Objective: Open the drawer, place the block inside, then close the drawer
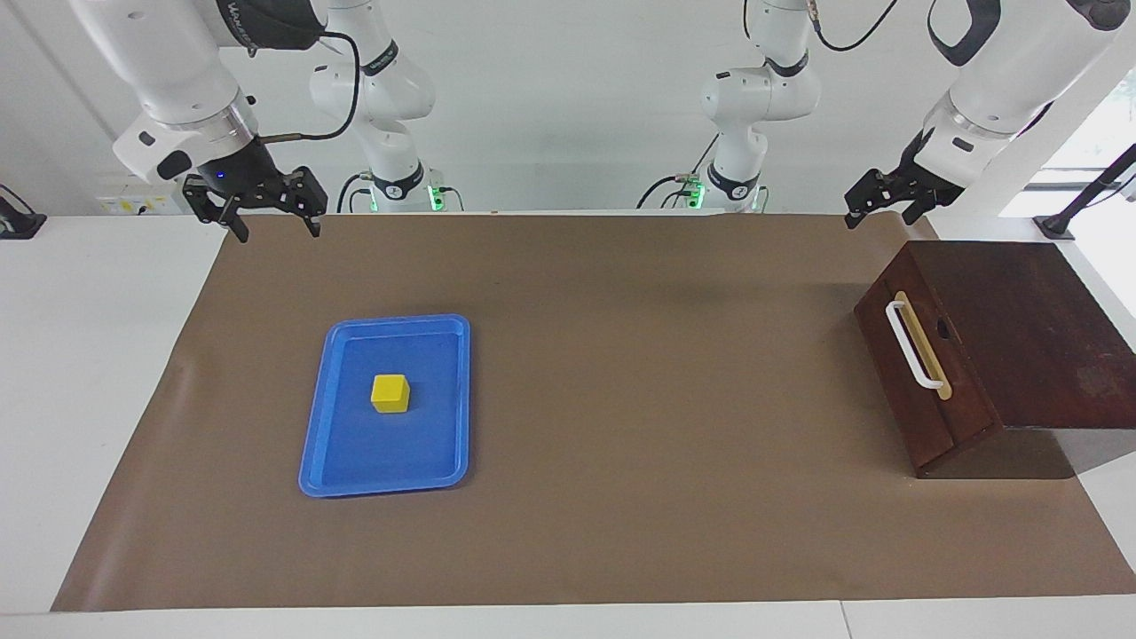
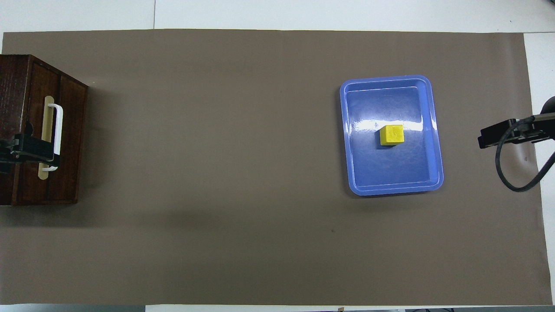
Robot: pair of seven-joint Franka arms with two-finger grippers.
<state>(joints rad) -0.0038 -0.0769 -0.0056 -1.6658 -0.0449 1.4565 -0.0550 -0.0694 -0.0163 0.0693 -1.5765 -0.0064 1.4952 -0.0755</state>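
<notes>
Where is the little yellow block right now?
The yellow block sits in the blue tray, near its middle, toward the right arm's end of the table and well away from the wooden box.

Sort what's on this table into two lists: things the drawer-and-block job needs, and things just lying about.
Needed for the job:
- drawer, shut, in the dark wooden box
- white handle on the drawer front
- yellow block
- left gripper, open, raised near the box
- right gripper, open, waiting at its own end

Just lying about:
- blue tray, merely holding the block
- brown mat
</notes>
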